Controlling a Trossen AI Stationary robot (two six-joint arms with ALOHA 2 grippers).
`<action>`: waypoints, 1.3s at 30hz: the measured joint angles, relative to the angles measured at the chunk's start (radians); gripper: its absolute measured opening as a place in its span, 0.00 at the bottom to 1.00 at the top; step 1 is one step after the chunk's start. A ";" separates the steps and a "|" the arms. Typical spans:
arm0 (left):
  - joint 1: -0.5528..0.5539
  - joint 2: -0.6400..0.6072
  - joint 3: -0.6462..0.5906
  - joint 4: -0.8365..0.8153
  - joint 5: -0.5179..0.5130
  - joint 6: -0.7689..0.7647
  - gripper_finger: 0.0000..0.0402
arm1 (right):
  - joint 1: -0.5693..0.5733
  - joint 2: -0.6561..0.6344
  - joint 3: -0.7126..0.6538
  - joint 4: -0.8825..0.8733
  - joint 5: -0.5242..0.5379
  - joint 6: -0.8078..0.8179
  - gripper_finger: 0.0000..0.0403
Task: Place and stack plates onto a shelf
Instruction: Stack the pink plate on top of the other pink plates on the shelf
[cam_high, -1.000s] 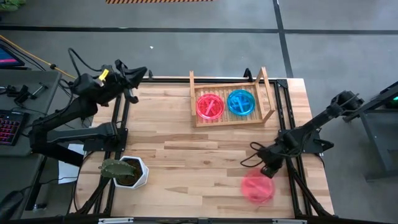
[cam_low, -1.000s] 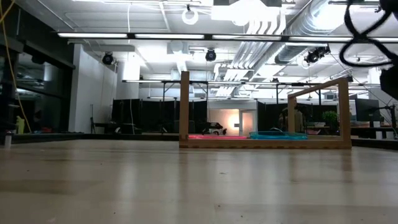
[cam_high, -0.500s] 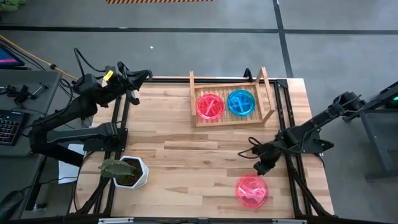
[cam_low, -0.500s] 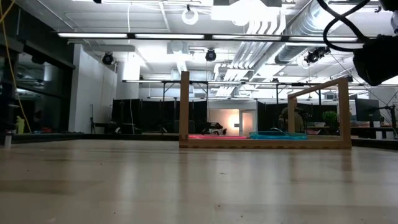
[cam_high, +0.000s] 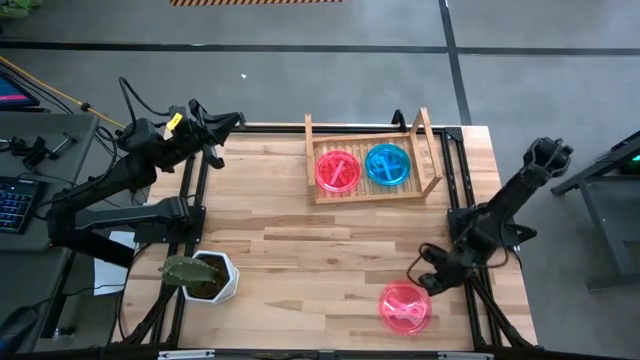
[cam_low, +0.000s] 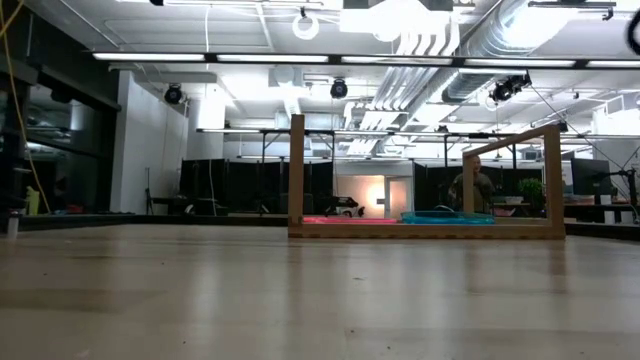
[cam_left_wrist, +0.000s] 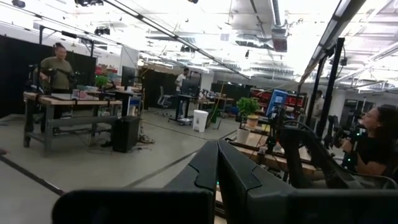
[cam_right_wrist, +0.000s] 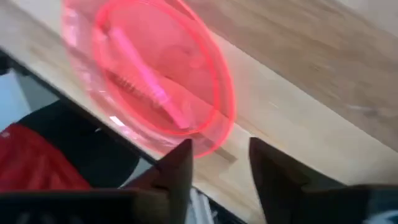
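Note:
A pink plate (cam_high: 405, 307) lies flat on the table close to its near edge, right of centre. My right gripper (cam_high: 432, 283) hangs just beyond the plate's far right rim. In the right wrist view the gripper (cam_right_wrist: 217, 149) is open, with the plate (cam_right_wrist: 149, 87) just ahead of its fingertips. The shelf (cam_high: 372, 190) stands at the far edge. It holds a pink plate (cam_high: 337, 170) and a blue plate (cam_high: 387, 164) side by side on its slats. My left gripper (cam_high: 232, 122) waits shut above the table's far left corner. My right gripper comes at the pink plate slanting down from the far right. One finger (cam_right_wrist: 180, 165) stands at the plate's rim (cam_right_wrist: 202, 146), the other beside it over bare wood. Whether the finger touches the rim, I cannot tell.
A white hexagonal plant pot (cam_high: 208, 277) stands near the table's near left corner. Bare wood lies between the shelf and the pink plate. The table's near edge runs just past the plate.
The pink plate on the table has shifted a little toward the table's left and come to rest. My right gripper went first a little left, then toward the near edge and down to the plate's rim, and the arm's elbow rose.

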 joint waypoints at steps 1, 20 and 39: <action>0.000 0.000 0.000 0.000 0.000 0.000 0.00 | 0.019 0.012 0.000 0.000 0.010 0.022 0.38; 0.000 0.000 0.000 -0.019 0.000 -0.018 0.00 | 0.085 0.337 0.004 0.300 0.156 0.192 0.40; 0.000 0.000 0.000 -0.021 0.000 -0.014 0.00 | 0.082 0.251 -0.002 0.443 0.437 0.084 0.00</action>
